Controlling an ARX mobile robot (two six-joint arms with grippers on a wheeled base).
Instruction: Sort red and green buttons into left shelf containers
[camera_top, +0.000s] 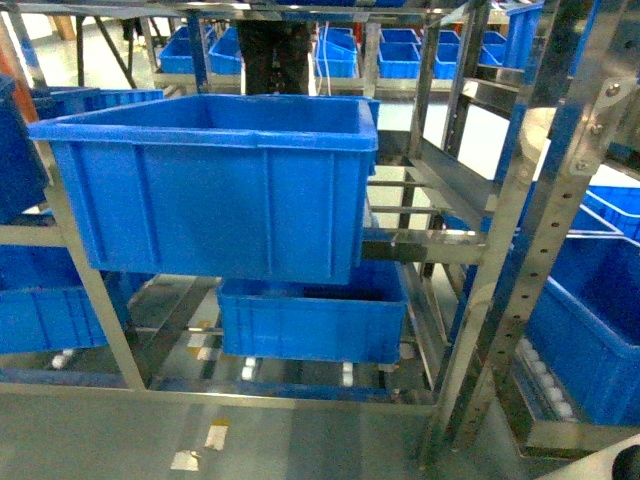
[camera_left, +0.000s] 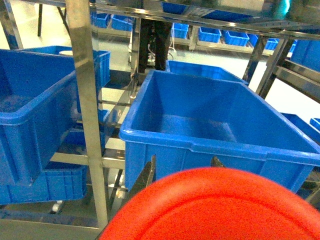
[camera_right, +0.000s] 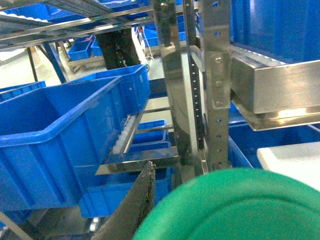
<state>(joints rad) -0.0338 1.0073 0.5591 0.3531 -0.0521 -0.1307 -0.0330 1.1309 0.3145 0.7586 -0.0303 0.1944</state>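
Delivery looks to be the step in hand: a round red cap (camera_left: 215, 207) fills the left wrist view just before the deep blue plastic bin (camera_left: 210, 120), a green cap (camera_right: 240, 205) fills the right, gripper states cannot be told, and next comes reaching over the bin's rim.

Steel shelf rack (camera_top: 520, 250) with blue containers (camera_top: 215, 180) on its rails.
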